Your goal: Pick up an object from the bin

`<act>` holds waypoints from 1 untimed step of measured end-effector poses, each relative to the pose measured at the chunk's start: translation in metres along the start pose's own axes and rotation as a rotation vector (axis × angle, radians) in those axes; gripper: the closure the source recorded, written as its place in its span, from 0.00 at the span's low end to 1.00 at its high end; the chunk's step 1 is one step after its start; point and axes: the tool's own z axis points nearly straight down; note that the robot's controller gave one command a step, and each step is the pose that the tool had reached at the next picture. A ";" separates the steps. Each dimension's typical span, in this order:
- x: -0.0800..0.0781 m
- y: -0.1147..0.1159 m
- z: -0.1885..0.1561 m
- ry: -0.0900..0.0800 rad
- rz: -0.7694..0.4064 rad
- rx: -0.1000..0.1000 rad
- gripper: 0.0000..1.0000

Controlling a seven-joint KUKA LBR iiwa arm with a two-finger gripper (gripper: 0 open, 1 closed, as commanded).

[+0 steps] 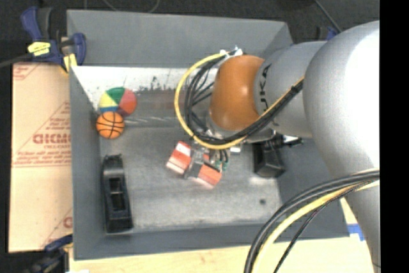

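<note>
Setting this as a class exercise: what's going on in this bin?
A robot arm reaches into the bin from the right. Its gripper hangs over a red and white box near the middle. A multicoloured ball and an orange ball lie at the upper left, a black tape dispenser at the lower left.

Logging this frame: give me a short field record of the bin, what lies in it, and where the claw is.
container: grey metal bin
far left corner: multicoloured ball, small orange ball right beside it
left wall: black tape dispenser, lying lengthwise
middle: red, white and orange box, tilted
claw: claw low over the middle box, below the arm's orange cover
held: cannot tell
task state: nothing visibly lifted yet
</note>
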 end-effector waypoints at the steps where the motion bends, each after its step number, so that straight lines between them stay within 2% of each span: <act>1: 0.000 0.000 0.000 0.000 -0.001 0.000 1.00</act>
